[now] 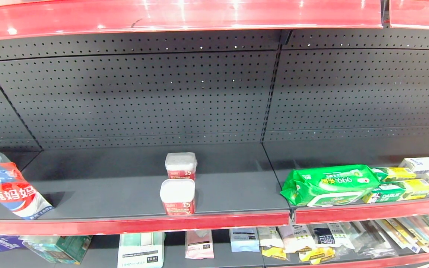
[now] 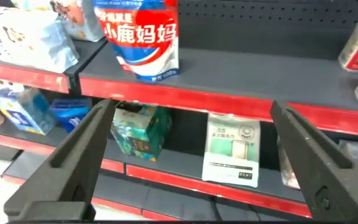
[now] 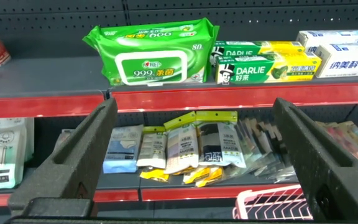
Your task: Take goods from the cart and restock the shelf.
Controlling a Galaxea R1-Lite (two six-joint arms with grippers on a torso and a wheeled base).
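Observation:
Two small red jars with white lids stand one behind the other on the dark middle shelf point(image 1: 237, 193), the front jar point(image 1: 177, 197) near the red edge and the back jar point(image 1: 180, 165) behind it. A green wipes pack point(image 1: 330, 185) point(image 3: 151, 51) lies on the shelf's right section. A blue, red and white pouch point(image 1: 8, 188) point(image 2: 143, 34) leans at the left. My left gripper point(image 2: 191, 109) is open and empty in front of the shelf, below the pouch. My right gripper point(image 3: 196, 104) is open and empty, facing the wipes pack from a distance.
Green and yellow toothpaste boxes point(image 1: 397, 186) point(image 3: 266, 62) and white boxes point(image 1: 428, 165) lie right of the wipes. The lower shelf holds several hanging packets point(image 3: 191, 146) and a white-green pack point(image 2: 230, 149). A pink wire basket rim point(image 3: 278, 205) shows below my right gripper.

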